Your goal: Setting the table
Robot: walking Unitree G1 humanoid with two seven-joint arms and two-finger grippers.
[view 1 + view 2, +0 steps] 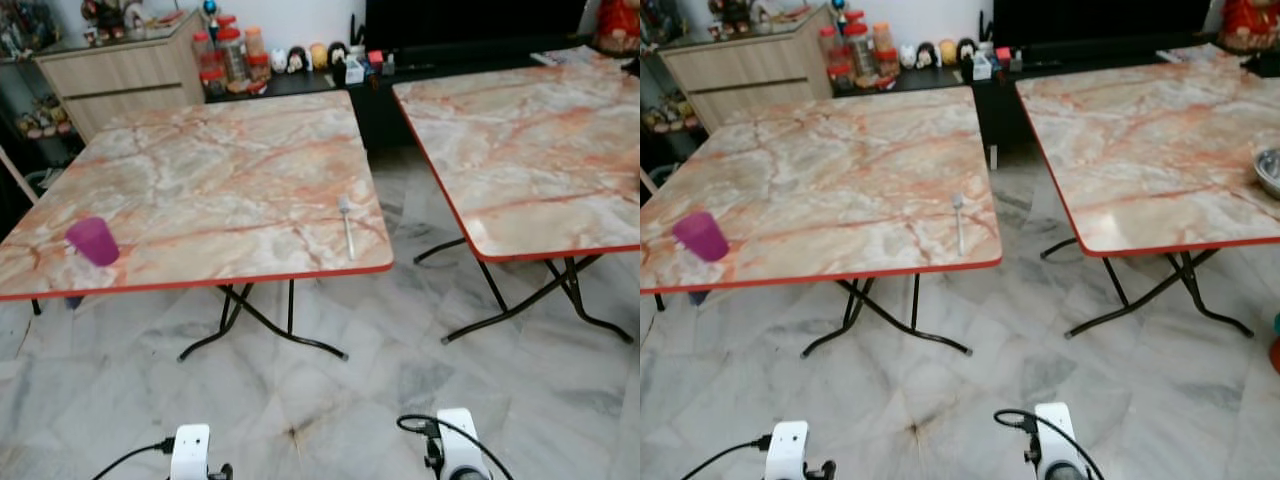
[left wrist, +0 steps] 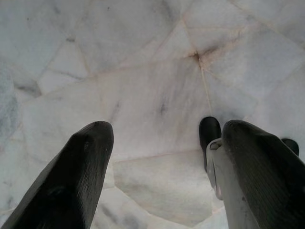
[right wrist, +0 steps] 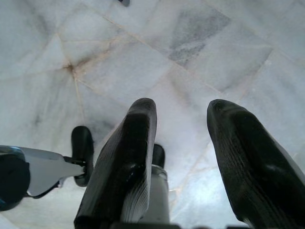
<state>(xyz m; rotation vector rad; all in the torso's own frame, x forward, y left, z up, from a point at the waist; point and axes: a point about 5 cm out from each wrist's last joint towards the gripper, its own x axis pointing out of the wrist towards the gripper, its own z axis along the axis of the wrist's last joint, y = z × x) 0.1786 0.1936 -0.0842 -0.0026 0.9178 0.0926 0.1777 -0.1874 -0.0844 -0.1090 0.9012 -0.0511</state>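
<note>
Two folding tables with marble-patterned tops and red edging stand side by side on a pale marble floor [image 1: 330, 400], a gap of floor between them. On the left table [image 1: 220, 180] a purple cup [image 1: 93, 241] sits near the front left corner, and a spoon [image 1: 347, 222] lies near the front right corner, its handle pointing toward the front edge; the two are well apart. Behind the tables stand a wooden cabinet [image 1: 120, 75] and a low dark shelf carrying jars [image 1: 232, 55] and small figurines [image 1: 310, 56]. The black crossed legs [image 1: 260, 320] of the left table show beneath its front edge.

The right eye view takes in the rim of a metal bowl [image 1: 1269, 170] at the right edge of the right table [image 1: 1140, 140], which the left eye view cuts off.

Both arms hang low, pointing at the floor, short of the tables. In the left wrist view the left gripper [image 2: 164, 157] has its two black fingers spread wide with bare floor between them, holding nothing. In the right wrist view the right gripper [image 3: 183, 148] is likewise parted and empty, with floor visible between its fingers.
</note>
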